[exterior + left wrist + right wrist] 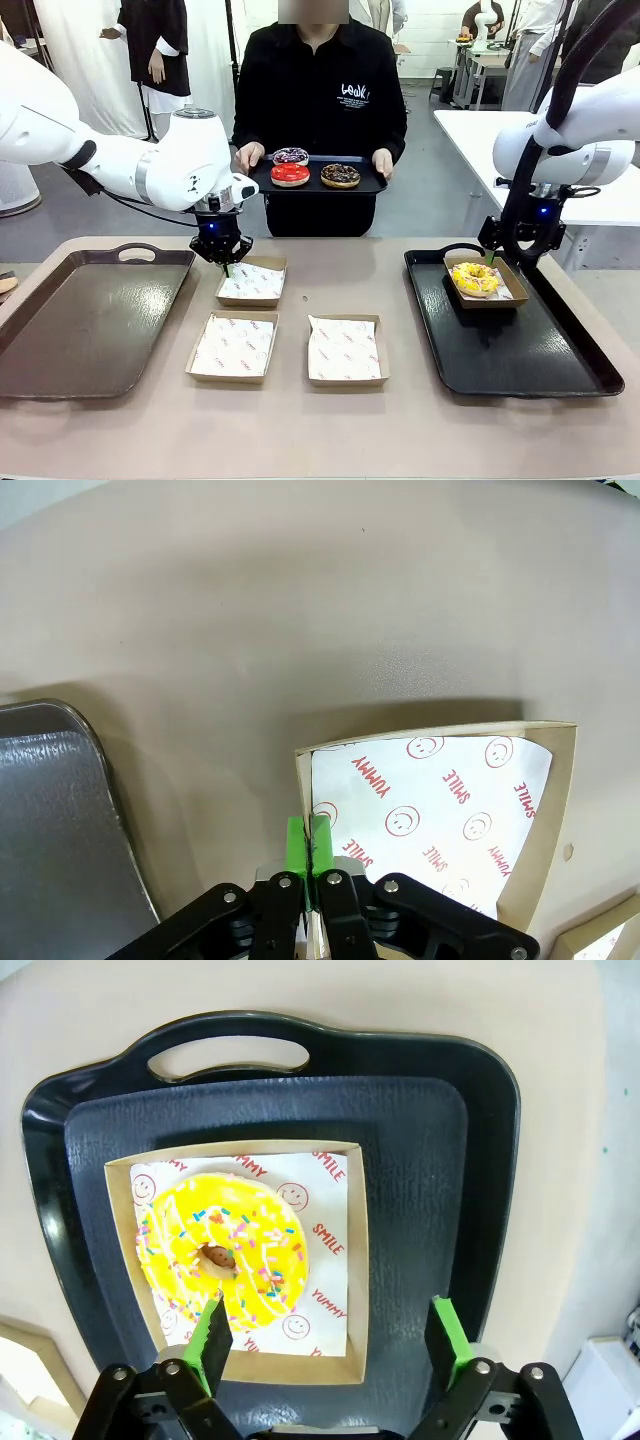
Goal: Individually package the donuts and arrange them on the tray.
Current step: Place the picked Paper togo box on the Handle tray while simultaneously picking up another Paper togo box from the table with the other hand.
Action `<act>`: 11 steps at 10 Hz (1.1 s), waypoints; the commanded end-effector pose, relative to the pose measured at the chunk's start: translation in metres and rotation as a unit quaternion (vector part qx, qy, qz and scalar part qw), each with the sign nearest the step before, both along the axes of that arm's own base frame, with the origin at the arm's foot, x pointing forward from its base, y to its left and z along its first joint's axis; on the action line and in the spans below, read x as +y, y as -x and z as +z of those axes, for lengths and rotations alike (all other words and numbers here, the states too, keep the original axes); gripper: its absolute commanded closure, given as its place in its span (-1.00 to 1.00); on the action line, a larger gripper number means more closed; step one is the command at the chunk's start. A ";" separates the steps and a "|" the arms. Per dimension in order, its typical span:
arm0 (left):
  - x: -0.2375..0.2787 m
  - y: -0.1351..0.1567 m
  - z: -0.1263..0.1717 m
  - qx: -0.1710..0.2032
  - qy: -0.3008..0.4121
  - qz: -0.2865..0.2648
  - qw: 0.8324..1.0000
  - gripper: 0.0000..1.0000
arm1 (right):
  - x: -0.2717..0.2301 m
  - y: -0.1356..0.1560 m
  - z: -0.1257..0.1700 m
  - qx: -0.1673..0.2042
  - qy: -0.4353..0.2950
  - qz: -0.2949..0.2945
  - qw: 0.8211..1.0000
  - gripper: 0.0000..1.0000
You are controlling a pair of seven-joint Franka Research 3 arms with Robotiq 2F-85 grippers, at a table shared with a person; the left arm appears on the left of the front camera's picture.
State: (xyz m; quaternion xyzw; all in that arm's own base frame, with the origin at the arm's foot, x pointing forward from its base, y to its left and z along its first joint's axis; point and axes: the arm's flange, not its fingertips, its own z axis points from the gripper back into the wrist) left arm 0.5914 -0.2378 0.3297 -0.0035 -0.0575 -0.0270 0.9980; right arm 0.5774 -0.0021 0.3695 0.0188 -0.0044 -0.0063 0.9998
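Note:
A person at the far side holds a small black tray [372, 186] with a purple sprinkled donut [291, 156], a red donut [290, 175] and a chocolate donut [340, 175]. The yellow donut [475, 279] [222, 1250] lies in a paper-lined box [345, 1260] on the right black tray [560, 370]. Above that box hangs my right gripper [497, 256] [328, 1310], open, its green fingers on either side of the box's right edge. My left gripper [226, 266] [308, 830] is shut, its pads pinched together on the left wall of the far empty box [252, 283] [440, 810].
Two more empty paper-lined boxes [232, 347] [346, 349] sit nearer the table's front. A large dark tray [90, 320] [50, 840] lies at the left, just beside the box my left gripper is at. A white table stands beyond the right arm.

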 end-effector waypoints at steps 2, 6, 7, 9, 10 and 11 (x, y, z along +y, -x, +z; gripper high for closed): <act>0.002 0.011 0.001 -0.016 -0.015 0.009 1.000 1.00 | 0.004 0.013 0.011 0.001 -0.005 0.003 1.000 -1.00; 0.003 0.023 0.042 -0.001 -0.008 -0.041 0.999 1.00 | -0.053 0.072 0.074 0.041 -0.199 0.038 0.978 -1.00; 0.002 0.027 0.059 -0.010 -0.011 -0.047 0.999 1.00 | -0.081 0.086 0.088 0.037 -0.250 0.036 0.967 -1.00; 0.000 0.036 0.100 -0.039 -0.029 -0.052 0.997 1.00 | -0.137 0.110 0.105 0.014 -0.347 0.028 0.937 -1.00; -0.002 0.038 0.116 -0.048 -0.029 -0.055 0.997 1.00 | -0.157 0.117 0.109 0.007 -0.377 0.033 0.926 -1.00; -0.004 0.037 0.134 -0.050 -0.027 -0.058 0.997 1.00 | -0.184 0.124 0.109 -0.001 -0.418 0.035 0.908 -1.00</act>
